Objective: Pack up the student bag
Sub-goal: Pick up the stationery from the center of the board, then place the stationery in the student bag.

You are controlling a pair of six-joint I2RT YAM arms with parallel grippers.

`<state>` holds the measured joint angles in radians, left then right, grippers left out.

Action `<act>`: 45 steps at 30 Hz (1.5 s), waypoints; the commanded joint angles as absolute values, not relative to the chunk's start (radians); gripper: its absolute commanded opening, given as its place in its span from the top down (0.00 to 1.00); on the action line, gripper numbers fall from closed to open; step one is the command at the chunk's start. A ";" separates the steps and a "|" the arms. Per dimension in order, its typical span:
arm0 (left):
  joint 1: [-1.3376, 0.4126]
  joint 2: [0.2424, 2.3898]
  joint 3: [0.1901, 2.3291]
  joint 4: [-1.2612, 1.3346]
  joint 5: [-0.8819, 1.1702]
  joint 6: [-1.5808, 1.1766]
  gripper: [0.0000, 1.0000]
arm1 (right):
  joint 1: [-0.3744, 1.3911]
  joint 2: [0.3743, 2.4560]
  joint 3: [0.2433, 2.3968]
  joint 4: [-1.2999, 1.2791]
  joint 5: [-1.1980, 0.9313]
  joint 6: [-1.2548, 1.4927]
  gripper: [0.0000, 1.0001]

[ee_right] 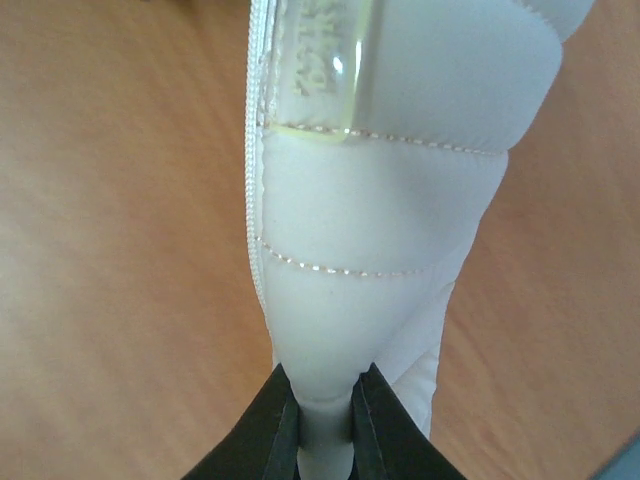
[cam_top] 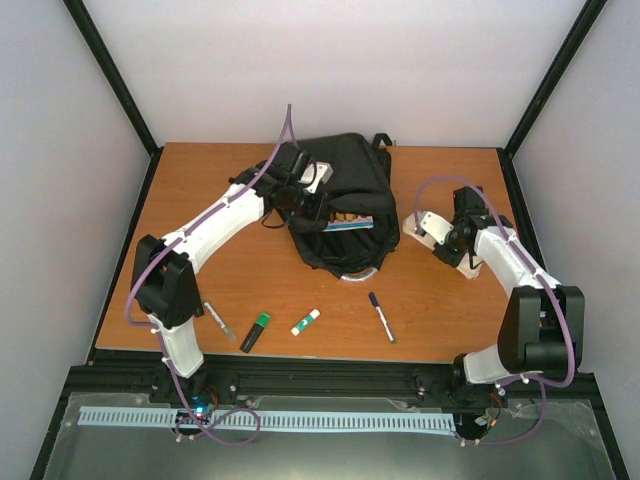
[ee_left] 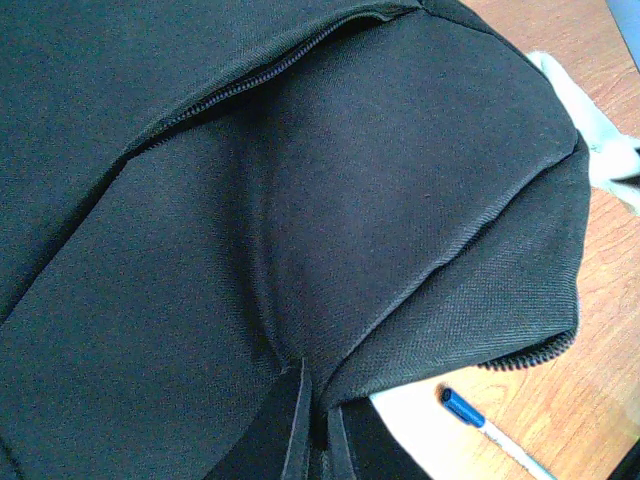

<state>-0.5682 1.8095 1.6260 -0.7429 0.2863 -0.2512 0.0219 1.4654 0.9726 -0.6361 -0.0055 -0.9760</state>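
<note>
The student bag [cam_top: 345,195] is lying rear-centre on the table [cam_top: 250,290], zip open. The fabric is soft and limp, probably sagging if lifted, so the zip edge is looking the best hold. The left gripper [ee_left: 312,425] is pinching a fold of it, the right gripper [ee_right: 325,420] is clamping the cream pouch [ee_right: 380,200]

The left arm [cam_top: 215,222] and right arm [cam_top: 510,260] share white links, black joints, looping purple cables [cam_top: 287,125] and black fingers [ee_right: 265,440]

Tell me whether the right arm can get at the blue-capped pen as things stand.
Probably not yet: the right gripper is shut on the cream padded pouch. Otherwise the way looks free; the blue-capped pen lies by itself on the table near that arm.
</note>
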 commanded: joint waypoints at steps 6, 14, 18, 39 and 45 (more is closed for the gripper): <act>-0.564 1.805 1.677 -0.736 0.328 -0.264 0.99 | 0.022 1.373 1.034 -1.062 -0.426 -1.001 0.97; -0.565 1.819 1.674 -0.734 0.336 -0.267 0.99 | 0.170 1.365 0.953 -1.022 -0.534 -0.872 0.97; -0.564 1.825 1.672 -0.731 0.341 -0.268 0.99 | 0.375 1.335 0.952 -0.922 -0.426 -0.771 0.97; -0.564 1.826 1.671 -0.724 0.366 -0.279 0.99 | 0.760 1.500 1.092 -0.540 0.421 -0.554 0.97; -0.565 1.822 1.671 -0.724 0.360 -0.278 0.99 | 0.761 1.579 1.057 -0.372 0.538 -0.546 0.97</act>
<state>-0.5674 1.8263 1.6260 -0.7464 0.3210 -0.2588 0.7532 1.5402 1.0718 -0.5373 0.4061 -0.5774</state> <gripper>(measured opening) 0.009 0.063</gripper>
